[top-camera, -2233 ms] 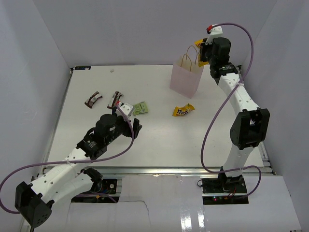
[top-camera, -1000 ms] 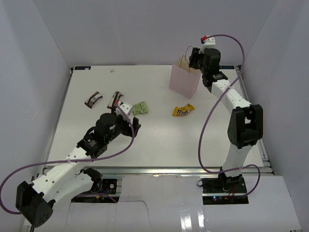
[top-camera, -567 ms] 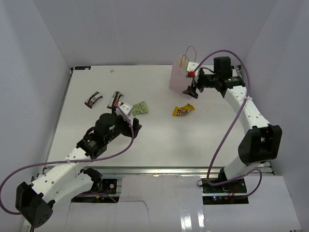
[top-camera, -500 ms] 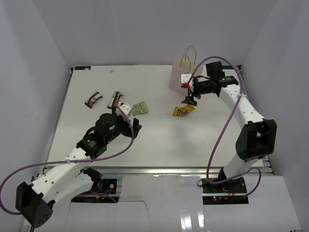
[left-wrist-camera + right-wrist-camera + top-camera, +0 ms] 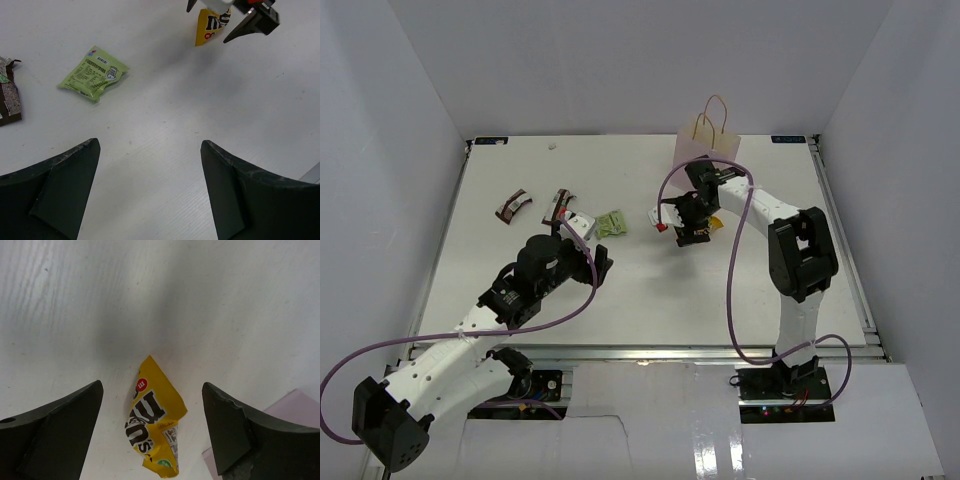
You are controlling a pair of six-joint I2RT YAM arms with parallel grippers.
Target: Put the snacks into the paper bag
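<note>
The pink paper bag (image 5: pixel 703 152) stands upright at the back of the table, and its corner (image 5: pixel 296 406) shows in the right wrist view. My right gripper (image 5: pixel 694 231) (image 5: pixel 152 385) hangs open just over a yellow candy bag (image 5: pixel 155 427) (image 5: pixel 717 224) that lies flat on the table between its fingers, untouched. My left gripper (image 5: pixel 597 262) (image 5: pixel 150 145) is open and holds nothing, well above bare table. Ahead of it lie a green pouch (image 5: pixel 93 73) (image 5: pixel 611 224) and a dark brown bar (image 5: pixel 7 95) (image 5: pixel 558 206). Another brown bar (image 5: pixel 513 205) lies further left.
White walls close in the table (image 5: pixel 650 290) on three sides. The right arm's cable (image 5: pixel 732 290) loops over the table's right part. From the left wrist view, the right gripper's fingers (image 5: pixel 250 22) show next to the yellow bag (image 5: pixel 212 25).
The right arm swung from above the paper bag, where it held a yellow bag, down to the yellow bag on the table, and its jaws opened. The left arm stayed still.
</note>
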